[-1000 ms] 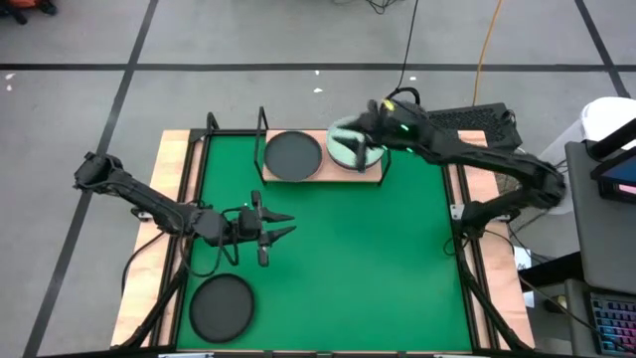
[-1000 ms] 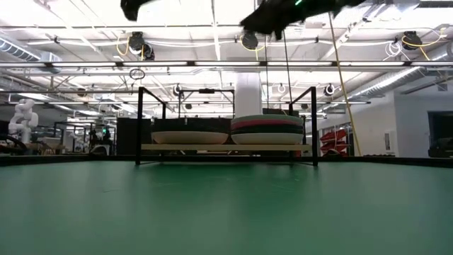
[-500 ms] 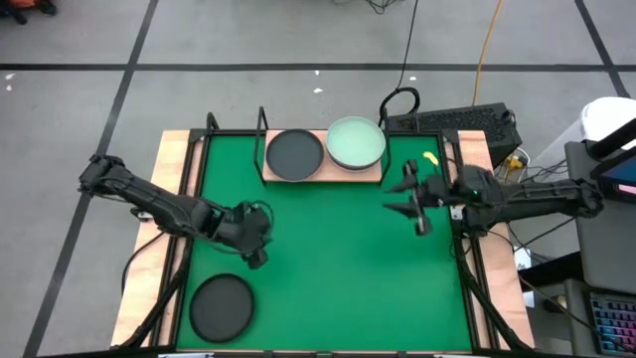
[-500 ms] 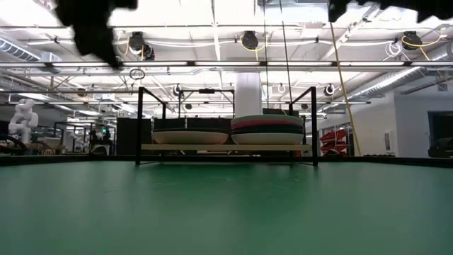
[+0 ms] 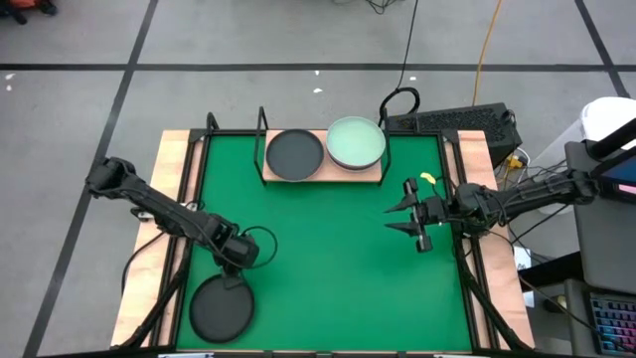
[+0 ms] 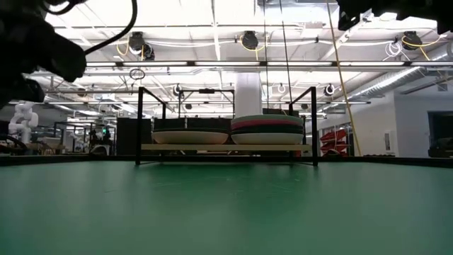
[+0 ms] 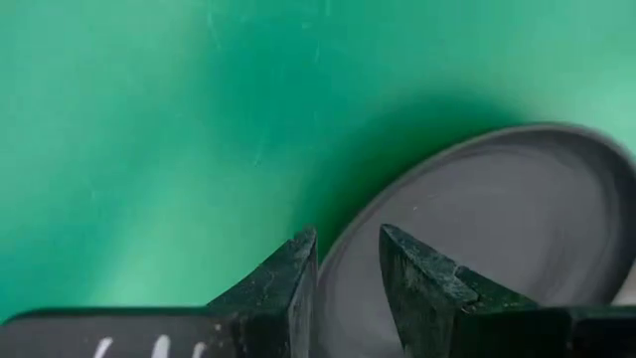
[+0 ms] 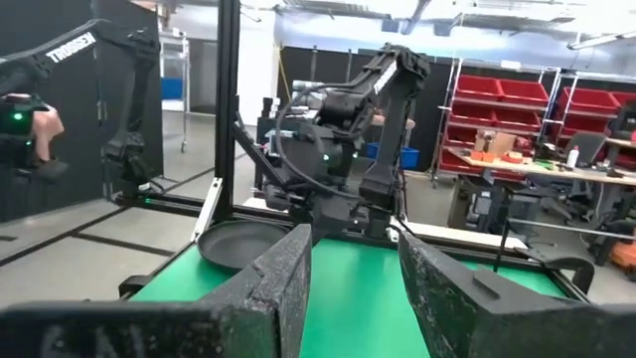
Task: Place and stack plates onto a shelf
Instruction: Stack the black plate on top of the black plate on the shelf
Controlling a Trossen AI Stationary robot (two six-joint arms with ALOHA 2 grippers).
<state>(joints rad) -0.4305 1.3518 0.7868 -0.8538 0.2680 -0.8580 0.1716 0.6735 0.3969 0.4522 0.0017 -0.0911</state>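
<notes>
Taking the shelf [image 5: 323, 171] at the far edge of the green mat [image 5: 328, 259] as your marker: well to its near-left, at the mat's near-left corner, a lone dark plate [image 5: 221, 307] is lying flat, just inside the mat's edge. Your left gripper [image 5: 238, 261] is hovering right at that plate's far rim; in the left wrist view its fingers [image 7: 288, 283] are sitting slightly apart with the plate's rim [image 7: 477, 229] showing in the narrow gap, though whether they are touching the rim is hard to say from here. On the shelf itself, a dark plate [image 5: 294, 154] is topping the left stack and a mint green plate [image 5: 355, 142] is topping the right stack; the low view is showing the right stack [image 6: 267, 132] standing taller, with a magenta band in it. To the near-right of the shelf, your right gripper [image 5: 400, 213] is hanging above the mat's right side with its fingers spread and nothing between them.
</notes>
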